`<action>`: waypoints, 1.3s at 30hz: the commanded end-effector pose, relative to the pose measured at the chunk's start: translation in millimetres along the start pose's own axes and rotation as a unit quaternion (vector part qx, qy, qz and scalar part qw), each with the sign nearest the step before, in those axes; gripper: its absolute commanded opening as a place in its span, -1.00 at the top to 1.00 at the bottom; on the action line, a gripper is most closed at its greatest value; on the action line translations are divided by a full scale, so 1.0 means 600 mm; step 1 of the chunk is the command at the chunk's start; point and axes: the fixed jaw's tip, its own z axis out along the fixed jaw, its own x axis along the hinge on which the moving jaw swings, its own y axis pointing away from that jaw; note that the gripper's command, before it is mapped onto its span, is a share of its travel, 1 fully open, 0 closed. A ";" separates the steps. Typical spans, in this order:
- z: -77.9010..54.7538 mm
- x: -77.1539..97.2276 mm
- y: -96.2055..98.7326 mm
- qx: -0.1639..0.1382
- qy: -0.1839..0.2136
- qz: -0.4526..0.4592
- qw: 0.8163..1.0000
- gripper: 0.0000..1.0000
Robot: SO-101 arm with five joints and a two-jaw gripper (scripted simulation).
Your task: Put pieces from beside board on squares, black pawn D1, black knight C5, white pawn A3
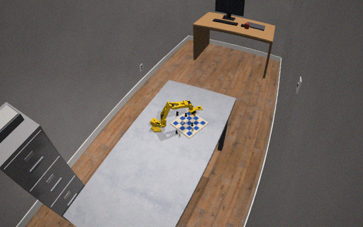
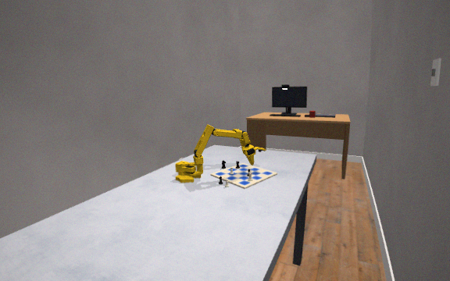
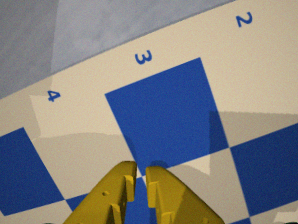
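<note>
One black piece stands beside the board's [image 2: 266, 176] far-left edge, short of the claw [image 2: 251, 160]. Its jaws are together, holding nothing, above the board's far edge.

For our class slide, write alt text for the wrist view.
The shut, empty yellow gripper points down at a blue-and-cream chessboard, over the blue square by the edge numeral 3. Numerals 4 and 2 flank it; grey table lies beyond.
</note>
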 end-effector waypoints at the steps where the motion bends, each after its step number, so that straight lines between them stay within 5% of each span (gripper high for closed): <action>1: -0.004 0.003 0.005 -0.002 0.001 -0.002 1.000 1.00; 12: -0.018 -0.001 0.004 -0.002 0.001 -0.002 1.000 1.00; 27: -0.106 -0.025 0.004 -0.002 -0.003 -0.002 1.000 1.00; 39: -0.116 -0.027 0.003 -0.001 -0.008 -0.001 1.000 1.00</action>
